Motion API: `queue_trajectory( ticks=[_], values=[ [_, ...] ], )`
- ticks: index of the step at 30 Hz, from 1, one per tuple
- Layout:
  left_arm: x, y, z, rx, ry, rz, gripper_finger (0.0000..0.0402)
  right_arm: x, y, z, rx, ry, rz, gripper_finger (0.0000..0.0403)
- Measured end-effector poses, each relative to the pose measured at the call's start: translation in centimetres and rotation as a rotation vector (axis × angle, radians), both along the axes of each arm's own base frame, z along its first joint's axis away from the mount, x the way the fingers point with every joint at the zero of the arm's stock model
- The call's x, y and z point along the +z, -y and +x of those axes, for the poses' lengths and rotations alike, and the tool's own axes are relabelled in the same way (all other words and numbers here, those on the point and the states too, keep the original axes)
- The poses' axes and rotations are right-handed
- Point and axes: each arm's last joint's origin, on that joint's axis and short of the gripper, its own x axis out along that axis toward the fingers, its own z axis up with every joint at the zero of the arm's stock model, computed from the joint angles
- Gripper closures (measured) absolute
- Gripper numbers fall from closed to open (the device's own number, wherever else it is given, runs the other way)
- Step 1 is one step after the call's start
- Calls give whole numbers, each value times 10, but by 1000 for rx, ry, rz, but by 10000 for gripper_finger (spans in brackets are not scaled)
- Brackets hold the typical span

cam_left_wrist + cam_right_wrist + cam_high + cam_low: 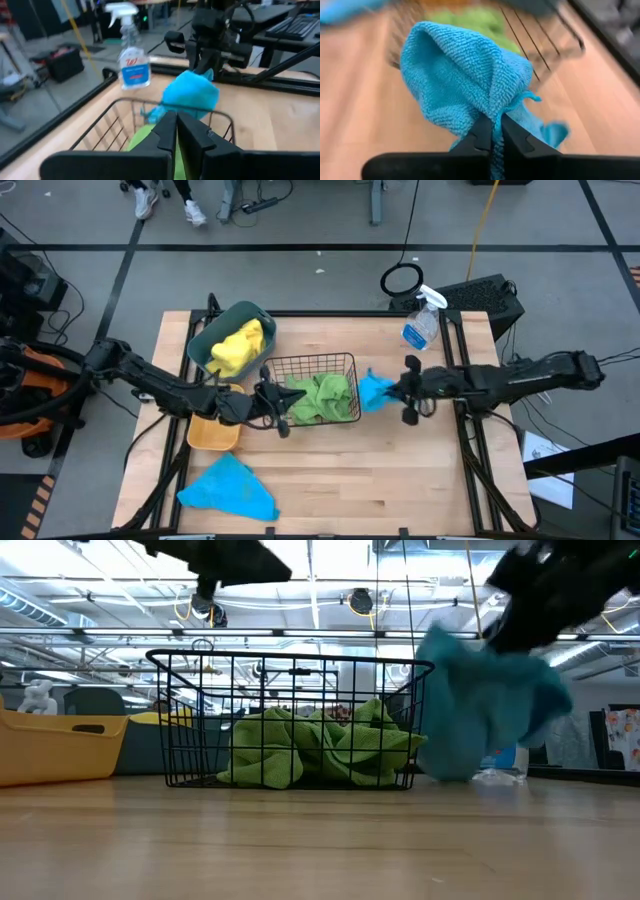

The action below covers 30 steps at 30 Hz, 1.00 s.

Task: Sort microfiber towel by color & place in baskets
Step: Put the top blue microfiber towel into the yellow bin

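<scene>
On the wooden desk [400, 470], the black wire basket [345, 362] holds green towels [320, 398], with the teal tub [205, 338] of yellow towels [240, 347] and the yellow-orange bin [210, 435] nearby. The right end effector [494, 134] is clamped on a blue towel [455, 75] lifted just beside the basket. The left end effector [176, 130], fingers together, hovers over the basket's other end.

Wire basket [318, 385] is sitting mid-table with towels [320, 398] lying inside. Tub [228, 340] is standing behind-left of it, a towel [240, 347] inside. Small bin [213, 432] is sitting left-front. Another towel [230, 488] is lying at front-left. Spray bottle [422, 320] is standing behind-right.
</scene>
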Motion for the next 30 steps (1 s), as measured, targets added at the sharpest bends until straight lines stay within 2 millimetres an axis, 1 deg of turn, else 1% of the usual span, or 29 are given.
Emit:
queue_trajectory(
  ticks=[4,8,11,15,19,23,26,30],
  values=[
    [-7,4,12,-14,26,57,379,29,-19,-12,107,141,6,397],
    [-15,5,20,-24,24,84,364,47,-35,-16,223,298,-6,397],
    [-15,6,23,-54,21,91,336,56,-45,-14,293,403,-23,397],
    [-10,13,22,-104,54,81,283,66,-55,-7,342,532,-39,397],
    [-11,26,21,-181,73,73,230,74,-62,3,346,652,-31,397],
    [-16,44,23,-239,106,150,192,79,-66,13,336,755,-41,397],
    [-16,54,25,-278,176,218,177,79,-67,19,287,796,-69,397],
    [-20,65,32,-358,242,262,173,80,-66,25,182,826,-118,397]
  ],
)
